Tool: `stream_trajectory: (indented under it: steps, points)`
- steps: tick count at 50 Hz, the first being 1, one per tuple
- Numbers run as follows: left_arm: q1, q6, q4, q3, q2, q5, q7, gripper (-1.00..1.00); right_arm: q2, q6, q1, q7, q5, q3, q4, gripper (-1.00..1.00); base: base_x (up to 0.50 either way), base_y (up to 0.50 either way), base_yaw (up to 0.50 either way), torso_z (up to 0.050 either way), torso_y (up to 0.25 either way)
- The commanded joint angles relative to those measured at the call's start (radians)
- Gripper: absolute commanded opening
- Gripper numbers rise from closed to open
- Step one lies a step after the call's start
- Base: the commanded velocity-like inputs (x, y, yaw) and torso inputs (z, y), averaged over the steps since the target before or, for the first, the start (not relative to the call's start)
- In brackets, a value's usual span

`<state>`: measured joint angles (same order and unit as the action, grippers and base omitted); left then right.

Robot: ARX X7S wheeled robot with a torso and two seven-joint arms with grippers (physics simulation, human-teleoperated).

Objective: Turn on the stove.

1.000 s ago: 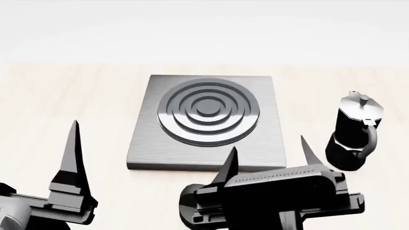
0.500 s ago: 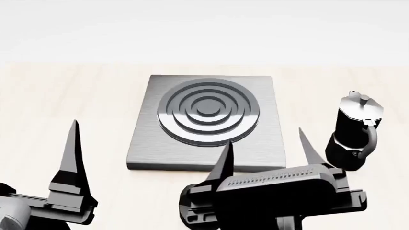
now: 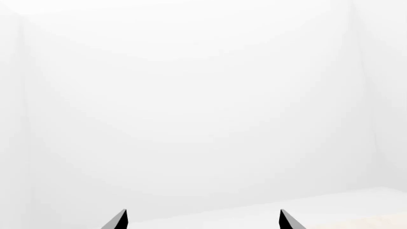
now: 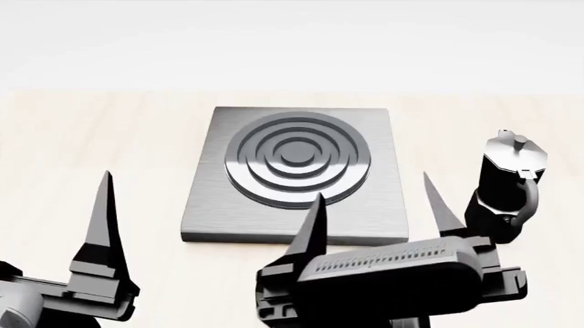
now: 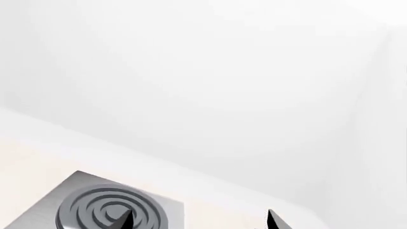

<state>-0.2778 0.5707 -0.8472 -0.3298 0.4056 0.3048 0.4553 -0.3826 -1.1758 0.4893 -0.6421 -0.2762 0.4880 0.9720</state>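
Note:
The stove (image 4: 210,205) is a flat square grey metal slab with a round burner (image 4: 297,160) of raised concentric rings, lying on the pale table at mid view. My right gripper (image 4: 373,188) stands open just in front of it. Its two pointed black fingertips rise over the slab's front edge and right front corner. In the right wrist view the stove (image 5: 45,210) shows past the open right gripper (image 5: 199,219), one fingertip overlapping the burner (image 5: 95,207). My left gripper (image 4: 105,184) hangs at the lower left, away from the stove. The left wrist view shows the left gripper (image 3: 203,219) open on nothing.
A black-and-silver moka pot (image 4: 507,188) stands upright on the table right of the stove, close to my right gripper's outer finger. A white wall (image 4: 292,41) runs behind the table.
My right gripper has risen and edged forward, so its fingertips now reach higher over the stove's front edge. The left arm, stove and moka pot have not moved.

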Motion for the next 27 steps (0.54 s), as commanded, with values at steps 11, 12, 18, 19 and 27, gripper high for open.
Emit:
stream_trajectory:
  steps: [11,12,18,19,27]
  points:
    - [-0.003,-0.005,0.005,-0.007,0.003,0.002,0.005,1.0,0.0,-0.066,0.038,-0.032,-0.03,0.011,0.066,1.0,0.0,0.0,0.0,0.0,0.0]
    - [-0.005,0.004,-0.002,-0.007,0.003,0.005,0.007,1.0,0.0,-0.067,0.038,-0.034,-0.034,0.009,0.067,1.0,0.0,0.0,0.0,0.0,0.0]
    - [-0.005,0.001,0.0,-0.007,0.005,0.006,0.008,1.0,-0.006,-0.062,0.042,-0.05,-0.05,0.009,0.068,1.0,0.0,0.0,0.0,0.0,0.0]
    - [-0.005,0.001,0.0,-0.006,0.005,0.007,0.009,1.0,-0.008,-0.067,0.048,-0.057,-0.055,0.013,0.071,1.0,0.0,0.0,0.0,0.0,0.0]
    - [-0.004,0.0,-0.001,-0.008,0.007,0.008,0.011,1.0,-0.05,-0.055,0.088,-0.155,-0.166,0.032,0.073,1.0,0.0,0.0,0.0,0.0,0.0]
